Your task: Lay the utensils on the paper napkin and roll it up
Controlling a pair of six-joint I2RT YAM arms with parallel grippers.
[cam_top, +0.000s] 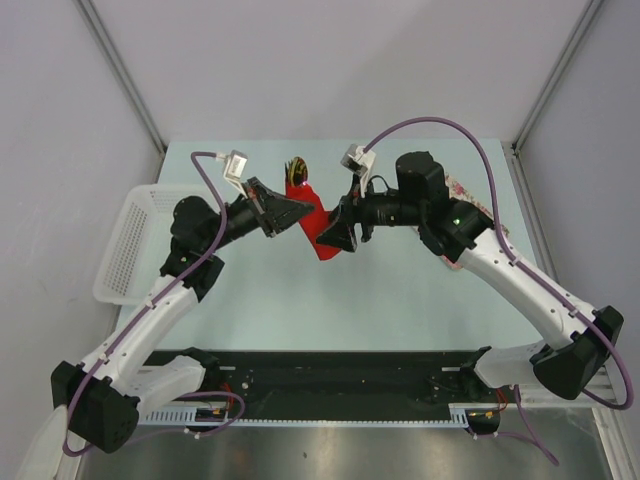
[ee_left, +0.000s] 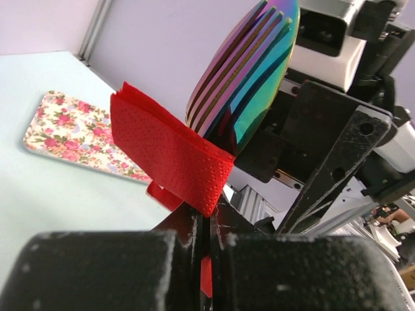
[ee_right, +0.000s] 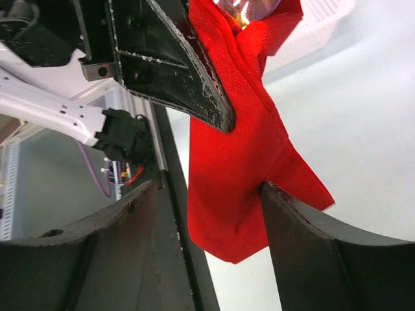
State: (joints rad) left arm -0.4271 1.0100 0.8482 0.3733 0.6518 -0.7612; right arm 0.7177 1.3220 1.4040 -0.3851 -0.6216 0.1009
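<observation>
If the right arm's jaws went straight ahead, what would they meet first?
The red paper napkin, hanging between the right gripper's open jaws; likely the left gripper just beyond.

Plain pale grey walls (cam_top: 330,60) close in the pale green table (cam_top: 400,310) on three sides, with slim metal posts (cam_top: 120,70) at the back corners. A white mesh basket (cam_top: 125,250) sits at its left edge, a flowered tray (ee_left: 71,133) far right. Light falls soft and even.
</observation>
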